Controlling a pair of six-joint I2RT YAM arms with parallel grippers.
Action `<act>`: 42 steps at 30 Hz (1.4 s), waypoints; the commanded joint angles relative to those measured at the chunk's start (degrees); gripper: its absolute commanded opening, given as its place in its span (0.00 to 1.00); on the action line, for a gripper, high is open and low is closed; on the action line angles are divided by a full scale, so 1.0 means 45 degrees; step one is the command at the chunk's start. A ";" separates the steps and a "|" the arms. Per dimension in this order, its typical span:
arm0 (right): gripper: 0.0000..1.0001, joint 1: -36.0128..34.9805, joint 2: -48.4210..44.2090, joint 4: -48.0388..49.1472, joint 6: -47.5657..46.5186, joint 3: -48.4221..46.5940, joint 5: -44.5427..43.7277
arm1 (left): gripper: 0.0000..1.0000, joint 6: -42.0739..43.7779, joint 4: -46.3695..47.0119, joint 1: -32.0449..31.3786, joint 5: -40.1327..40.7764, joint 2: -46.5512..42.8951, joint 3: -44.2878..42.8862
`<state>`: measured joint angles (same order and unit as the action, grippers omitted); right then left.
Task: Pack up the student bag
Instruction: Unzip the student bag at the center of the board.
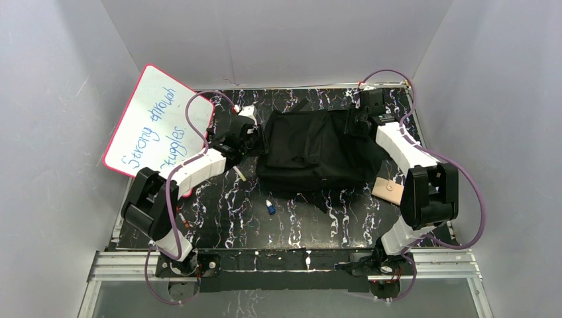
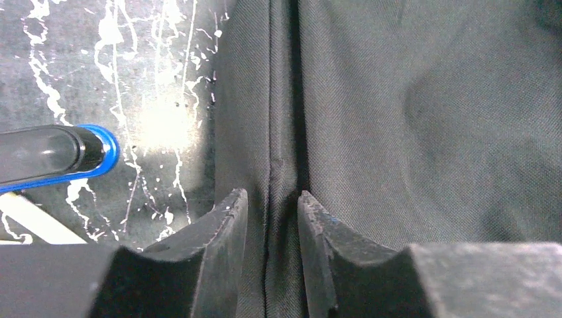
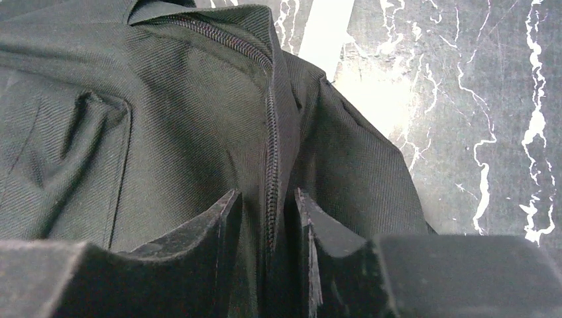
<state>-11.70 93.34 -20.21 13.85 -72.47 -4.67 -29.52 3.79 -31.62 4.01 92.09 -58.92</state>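
Top view, bottom of frame up: both arm bases sit at the near table (image 1: 219,218) edge. Black marbled table top.

- A small blue-capped marker (image 1: 270,207) lies loose at lower centre, just below the bag and not touching it.
- A tan card (image 1: 388,190) lies flat at lower right of the bag, next to the right arm's elbow.
- A thin white stick (image 1: 240,174) lies beside the left forearm, near the bag's lower-left corner.
- The student bag (image 1: 311,151) lies flat at centre frame, spanning the space between the two wrists. Black fabric, pocket panel up, a strap end trailing off its lower edge.

The left gripper (image 2: 272,195) is at the bag's left edge. In the wrist view the jaws are nearly together, with a raised fabric seam running straight down into the narrow gap and filling it, so it reads as a pinch on the bag fabric. Bare table shows at upper left of that view. A dark barrel with a blue ring (image 2: 59,156) is at mid left; I can't tell if it is the same marker.

The right gripper (image 3: 266,193) is at the bag's upper-right corner. Same stance: the jaws are close, the zipper (image 3: 270,132) line drops right between them, and fabric sits in the gap, pinched. The zipper looks open along the visible run.

Farthest back, upper left: a pink-rimmed whiteboard (image 1: 159,119) leans tilted against the wall, with blue handwriting on it.
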 commanded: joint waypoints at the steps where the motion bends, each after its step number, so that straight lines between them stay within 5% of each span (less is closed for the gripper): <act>1: 0.45 0.0002 -0.1275 -0.0193 0.0585 -0.0317 -0.0431 | 0.35 0.0346 -0.1325 -0.0025 0.0883 -0.0504 -0.0862; 13: 0.98 0.0005 -0.2968 -0.2409 0.1830 -0.1000 -0.1487 | 0.58 0.0397 -0.4969 0.0346 0.3239 -0.3024 -0.0931; 23: 0.97 0.0023 -0.4472 -0.1205 0.1099 0.0589 0.0092 | 0.64 -0.0705 -0.7124 0.0366 0.4101 -0.3633 -0.1223; 31: 0.88 -0.0465 -0.3774 -0.2337 0.1490 -0.1587 0.1836 | 0.65 -0.0232 -0.6892 0.0385 0.3655 -0.3622 -0.1182; 36: 0.94 -0.3738 -0.1010 -0.4372 0.1317 -0.4239 -0.2614 | 0.65 -0.0075 -0.6817 0.0385 0.3314 -0.3456 -0.1467; 42: 0.99 -0.5113 0.1827 -0.5954 0.1283 -0.6559 -0.5279 | 0.65 0.0232 -0.6295 0.0385 0.3035 -0.4252 -0.1010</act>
<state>-32.77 96.40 -39.29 19.68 -96.60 -16.27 -29.93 -25.98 -30.11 18.61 77.03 -63.33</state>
